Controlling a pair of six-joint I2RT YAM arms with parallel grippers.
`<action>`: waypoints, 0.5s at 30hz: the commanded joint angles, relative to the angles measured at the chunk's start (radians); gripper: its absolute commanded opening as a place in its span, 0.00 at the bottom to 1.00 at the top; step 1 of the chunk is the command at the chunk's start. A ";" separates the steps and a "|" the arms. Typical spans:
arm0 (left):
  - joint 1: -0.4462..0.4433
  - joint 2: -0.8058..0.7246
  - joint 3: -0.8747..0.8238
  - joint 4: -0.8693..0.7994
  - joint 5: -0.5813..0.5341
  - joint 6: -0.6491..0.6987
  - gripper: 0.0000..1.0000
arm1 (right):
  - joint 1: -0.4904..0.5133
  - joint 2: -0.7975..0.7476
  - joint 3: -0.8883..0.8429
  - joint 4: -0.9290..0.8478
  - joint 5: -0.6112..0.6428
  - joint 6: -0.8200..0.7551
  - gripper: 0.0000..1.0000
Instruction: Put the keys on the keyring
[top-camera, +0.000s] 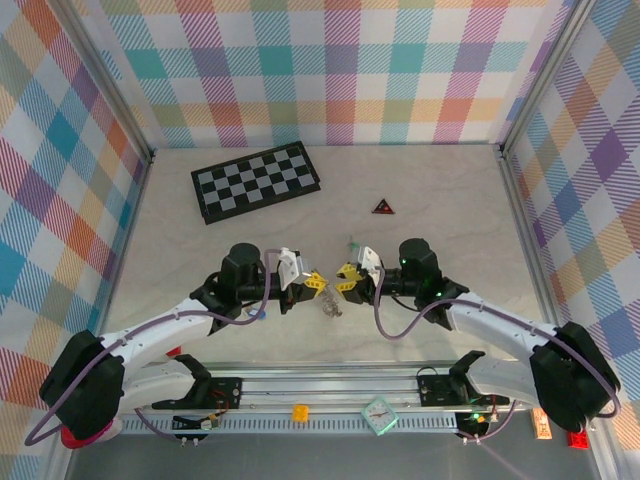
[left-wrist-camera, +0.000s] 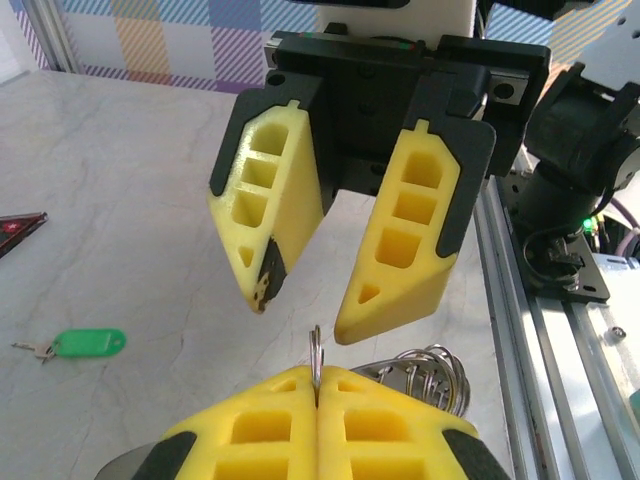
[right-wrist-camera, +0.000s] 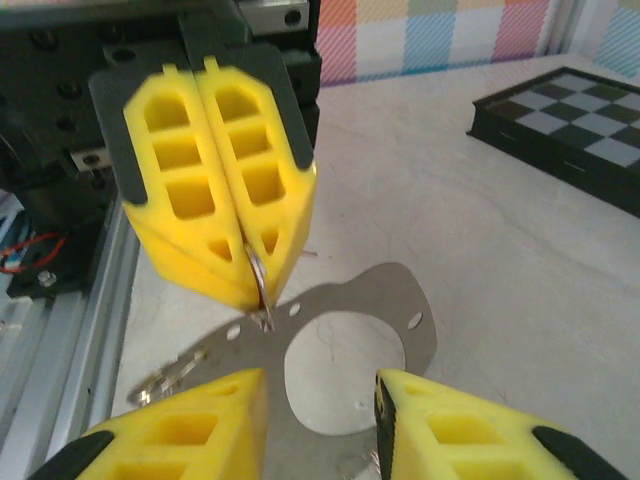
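The keyring (left-wrist-camera: 432, 372) is a flat grey metal plate with thin silvery rings on it. My left gripper (left-wrist-camera: 317, 378) is shut on one ring of it (left-wrist-camera: 316, 348), which stands up edge-on from between the yellow pads. The plate hangs below the grippers (top-camera: 330, 305). My right gripper (right-wrist-camera: 320, 392) faces it tip to tip and is open, with nothing between its fingers (left-wrist-camera: 385, 290). From the right wrist, the left gripper (right-wrist-camera: 252, 295) pinches the ring (right-wrist-camera: 258, 272). A key with a green head (left-wrist-camera: 86, 344) lies flat on the table, beyond the grippers (top-camera: 352, 243).
A black-and-white checkerboard (top-camera: 256, 181) lies at the back left. A dark red-edged triangle (top-camera: 383, 207) sits behind the right gripper. The metal rail (top-camera: 330, 385) with the arm bases runs along the near edge. Plaid walls close in three sides.
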 joint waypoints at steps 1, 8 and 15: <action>-0.011 -0.001 -0.011 0.149 0.038 -0.055 0.00 | 0.005 0.025 -0.003 0.158 -0.071 0.078 0.33; -0.011 0.013 -0.028 0.233 0.042 -0.106 0.00 | 0.009 0.083 0.012 0.218 -0.112 0.102 0.27; -0.011 0.016 -0.037 0.238 0.037 -0.108 0.00 | 0.014 0.107 0.017 0.284 -0.126 0.123 0.24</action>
